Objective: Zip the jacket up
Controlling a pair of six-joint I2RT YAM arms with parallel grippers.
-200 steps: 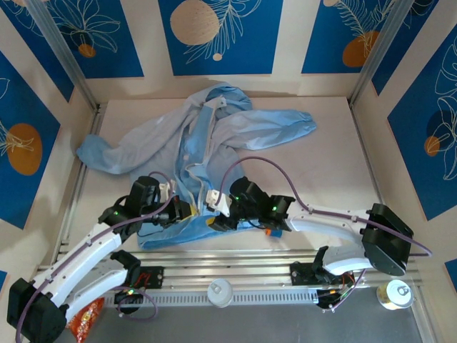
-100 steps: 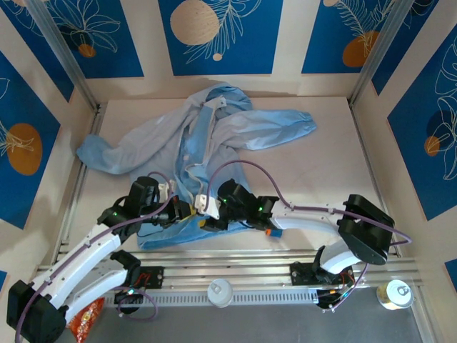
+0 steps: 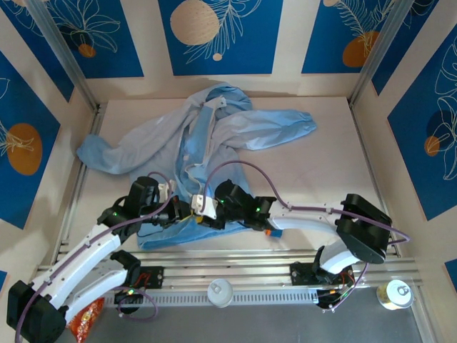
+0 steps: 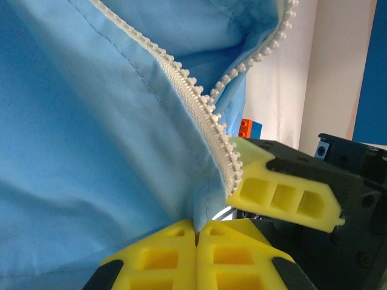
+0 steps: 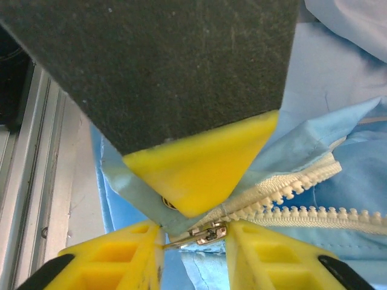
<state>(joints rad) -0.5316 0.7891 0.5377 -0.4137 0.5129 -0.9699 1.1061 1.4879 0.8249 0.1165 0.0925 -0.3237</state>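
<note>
Lying crumpled over the left and middle of the table [image 3: 321, 171] in the top view, the jacket [image 3: 235, 128] has the left gripper [image 3: 187, 212] and right gripper [image 3: 201, 217] just beside each other at its near hem. In the left wrist view, the left gripper's 2 fingers [image 4: 163, 260] press together on blue fabric beside the zipper [image 4: 193, 90]. In the right wrist view, the right gripper's fingers [image 5: 272, 260] stand slightly apart with the slider [image 5: 202, 234] between them; whether they pinch it cannot be told.
</note>
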